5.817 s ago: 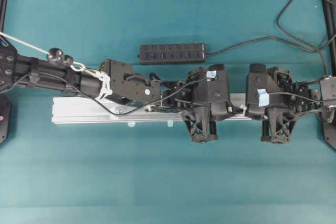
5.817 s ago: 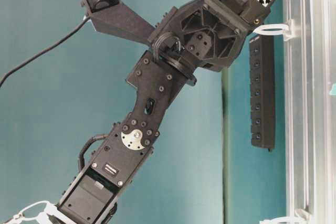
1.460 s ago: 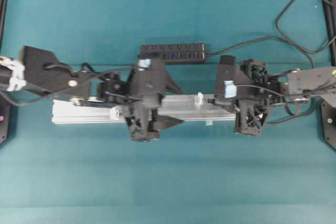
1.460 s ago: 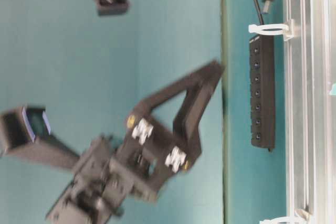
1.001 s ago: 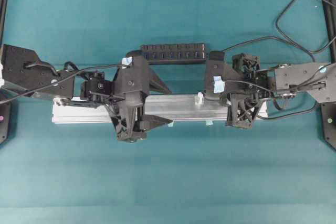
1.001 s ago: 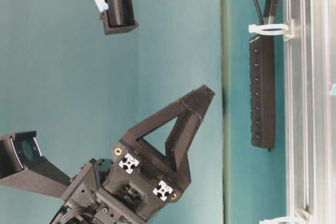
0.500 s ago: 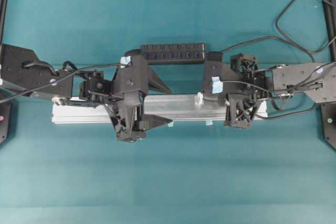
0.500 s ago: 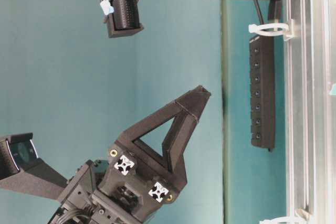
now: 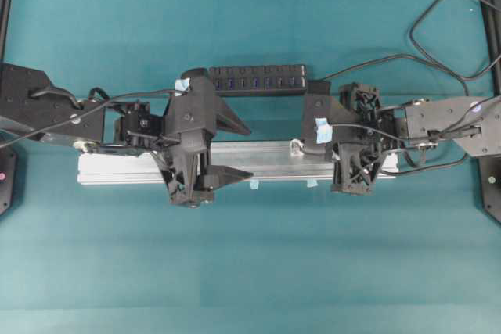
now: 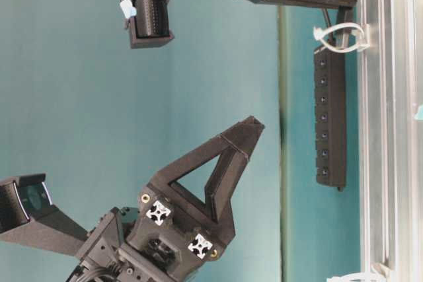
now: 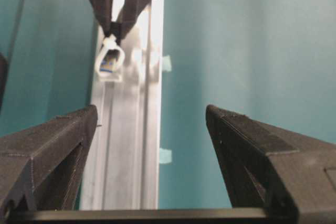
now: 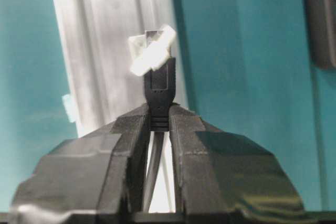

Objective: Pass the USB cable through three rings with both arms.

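A teal table [image 9: 250, 256] carries a long silver rail [image 9: 266, 158] running left to right, with a black hub [image 9: 257, 79] lying just behind it. The left arm [image 9: 94, 119] reaches in from the left, and the right arm [image 9: 438, 123] from the right, both above the rail. The left gripper [image 11: 152, 145] stands wide open, holding nothing, its two fingers [image 11: 47, 145] spread either side of the rail and pointing along it. The right gripper [image 12: 160, 121] is clamped tight on the black plug of the cable [image 12: 159, 95]. The cable trails back from the right arm in loops over the table's far right corner. The plug's tip sits at a whitish ring [image 12: 152, 51] on the rail; the left wrist view shows its blue-tongued metal end inside the loop.
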`<state>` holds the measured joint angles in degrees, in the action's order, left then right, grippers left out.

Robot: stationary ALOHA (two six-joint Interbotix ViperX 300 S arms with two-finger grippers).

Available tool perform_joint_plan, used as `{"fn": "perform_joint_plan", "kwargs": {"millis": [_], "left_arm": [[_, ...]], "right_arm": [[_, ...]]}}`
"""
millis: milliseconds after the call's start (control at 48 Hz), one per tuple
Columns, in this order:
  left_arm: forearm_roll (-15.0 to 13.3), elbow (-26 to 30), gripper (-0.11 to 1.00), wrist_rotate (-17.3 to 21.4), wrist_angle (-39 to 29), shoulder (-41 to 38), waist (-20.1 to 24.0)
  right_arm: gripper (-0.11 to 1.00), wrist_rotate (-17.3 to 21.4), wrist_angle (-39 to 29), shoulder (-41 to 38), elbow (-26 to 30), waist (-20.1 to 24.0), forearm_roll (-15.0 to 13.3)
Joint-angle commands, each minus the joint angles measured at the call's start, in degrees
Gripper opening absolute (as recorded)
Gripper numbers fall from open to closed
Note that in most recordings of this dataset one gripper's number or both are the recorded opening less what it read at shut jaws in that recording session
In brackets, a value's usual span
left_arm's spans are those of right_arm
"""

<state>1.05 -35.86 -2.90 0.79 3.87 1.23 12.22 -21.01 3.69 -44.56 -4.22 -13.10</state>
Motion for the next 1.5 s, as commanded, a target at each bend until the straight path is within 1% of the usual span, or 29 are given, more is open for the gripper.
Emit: {"fn": "perform_joint_plan", "kwargs": {"millis": [0, 229, 396, 500, 938, 1230, 1355, 1480], "left_arm": [[0.0, 0.4, 0.9, -0.1, 0.4, 1.2, 0.0], [0.1, 0.4, 0.9, -0.1, 0.4, 1.1, -0.1], [0.1, 0.4, 0.9, -0.1, 0.4, 1.2, -0.1], [0.1, 0.4, 0.9, -0.1, 0.4, 1.1, -0.1], [0.1, 0.5, 0.9, -0.1, 0.6, 0.7, 0.2], [0.1, 1.8, 0.9, 0.1, 4.2, -5.5, 2.0], [0.1, 3.3, 0.9, 0.4, 4.7, -8.3, 3.2], [0.1, 5.6, 0.9, 0.8, 4.9, -11.3, 3.3]], "right_arm": [[-0.05, -0.4, -0.2, 0.4, 0.3, 0.4, -0.3], [-0.05, -0.7, 0.6, 0.2, 0.5, 0.5, -0.3], [-0.05, -2.1, 4.7, 0.1, 0.7, 0.6, -0.3], [-0.05, -2.4, 5.9, 0.0, 0.7, 0.5, -0.3], [-0.05, -2.4, 6.4, -0.4, 0.6, 0.1, -0.3], [-0.05, -2.1, 9.5, -0.8, 0.3, 0.1, 0.0], [-0.05, -2.0, 9.5, -0.8, 0.1, 0.2, 0.1], [-0.05, -2.0, 9.6, -0.8, 0.1, 0.1, 0.1]]}}
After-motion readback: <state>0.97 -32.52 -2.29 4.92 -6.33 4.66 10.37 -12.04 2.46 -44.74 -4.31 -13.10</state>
